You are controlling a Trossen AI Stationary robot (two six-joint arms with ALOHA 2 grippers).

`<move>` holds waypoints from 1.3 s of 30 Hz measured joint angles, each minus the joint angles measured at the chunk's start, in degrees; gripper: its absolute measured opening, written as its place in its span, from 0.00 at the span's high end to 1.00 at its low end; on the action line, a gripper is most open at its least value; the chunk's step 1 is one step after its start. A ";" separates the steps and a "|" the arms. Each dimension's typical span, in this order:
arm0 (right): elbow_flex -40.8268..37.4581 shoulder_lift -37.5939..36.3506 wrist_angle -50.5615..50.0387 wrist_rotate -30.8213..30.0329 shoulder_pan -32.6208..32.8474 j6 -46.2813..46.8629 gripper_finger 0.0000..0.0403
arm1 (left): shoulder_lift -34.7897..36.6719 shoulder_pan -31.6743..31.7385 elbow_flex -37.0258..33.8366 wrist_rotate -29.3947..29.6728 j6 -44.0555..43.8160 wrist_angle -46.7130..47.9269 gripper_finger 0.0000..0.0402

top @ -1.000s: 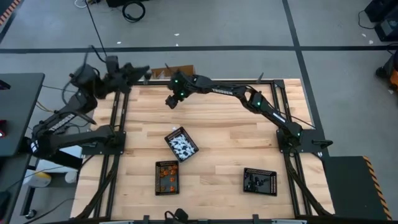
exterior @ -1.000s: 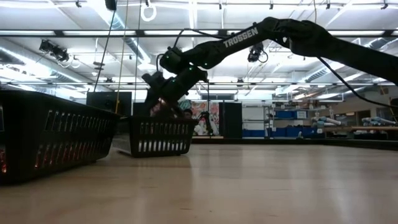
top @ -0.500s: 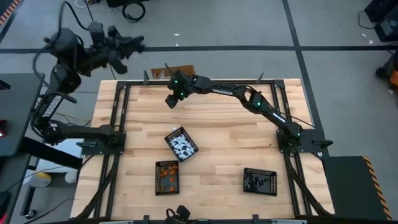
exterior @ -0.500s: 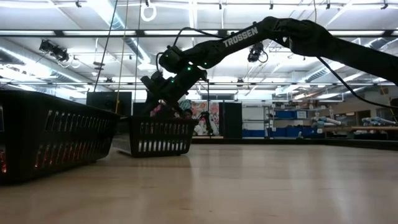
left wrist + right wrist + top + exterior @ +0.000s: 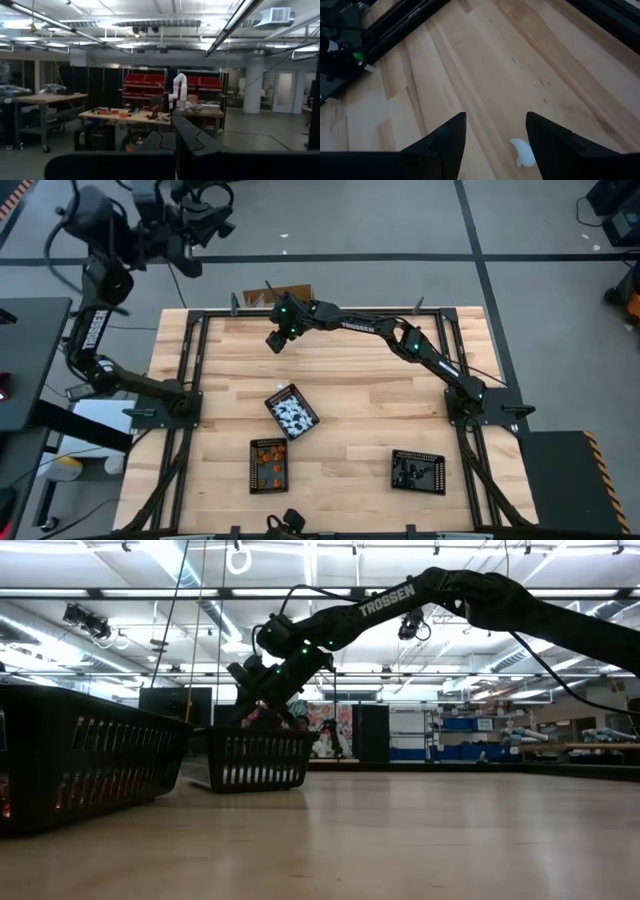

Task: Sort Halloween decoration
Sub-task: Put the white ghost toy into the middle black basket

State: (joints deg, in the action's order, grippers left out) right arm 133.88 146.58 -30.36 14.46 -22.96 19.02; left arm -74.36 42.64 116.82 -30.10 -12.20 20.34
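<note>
A tiny white Halloween decoration piece (image 5: pixel 522 152) lies on the bare wood in the right wrist view. My right gripper (image 5: pixel 495 131) hangs open above it, slanting down, one finger on either side and touching nothing. In the high view this gripper (image 5: pixel 275 341) is over the table's far middle-left. More pieces lie sorted in three black trays: white ones (image 5: pixel 291 412), orange ones (image 5: pixel 268 463), black ones (image 5: pixel 417 471). My left gripper (image 5: pixel 213 210) is raised high beyond the table's far left corner; its fingers (image 5: pixel 175 134) are shut on nothing.
The black frame rail (image 5: pixel 330 311) runs along the table's far edge just behind my right gripper. In the low view two trays (image 5: pixel 250 758) (image 5: pixel 90 768) stand in front of that gripper. Bare wood (image 5: pixel 380 395) spreads between the trays and the right arm.
My left arm has swung up and away from the table's far left corner, out over the floor beyond it, rolling its wrist as it rose; its gripper stays shut.
</note>
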 joint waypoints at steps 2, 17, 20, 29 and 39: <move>0.00 0.00 0.29 0.00 0.01 -0.08 0.48 | -0.70 0.45 0.55 -1.11 -0.10 0.05 1.00; 0.00 0.02 1.19 0.04 -0.11 0.29 0.48 | -2.21 4.93 0.71 -11.58 -5.02 -4.21 1.00; 0.00 0.02 1.19 0.09 -0.09 0.30 0.48 | -2.19 4.78 0.71 -15.72 -4.98 -4.78 1.00; 0.00 0.04 1.43 0.15 -0.21 0.31 0.48 | -2.33 6.08 0.76 -12.19 -6.23 -6.09 1.00; -0.01 0.04 1.59 0.65 -0.37 0.35 0.48 | -3.06 6.53 0.74 -13.97 -7.58 -6.21 1.00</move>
State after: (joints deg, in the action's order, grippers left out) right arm 133.88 146.63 -28.77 15.11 -23.33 19.36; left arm -77.43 49.17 117.56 -44.07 -19.79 14.13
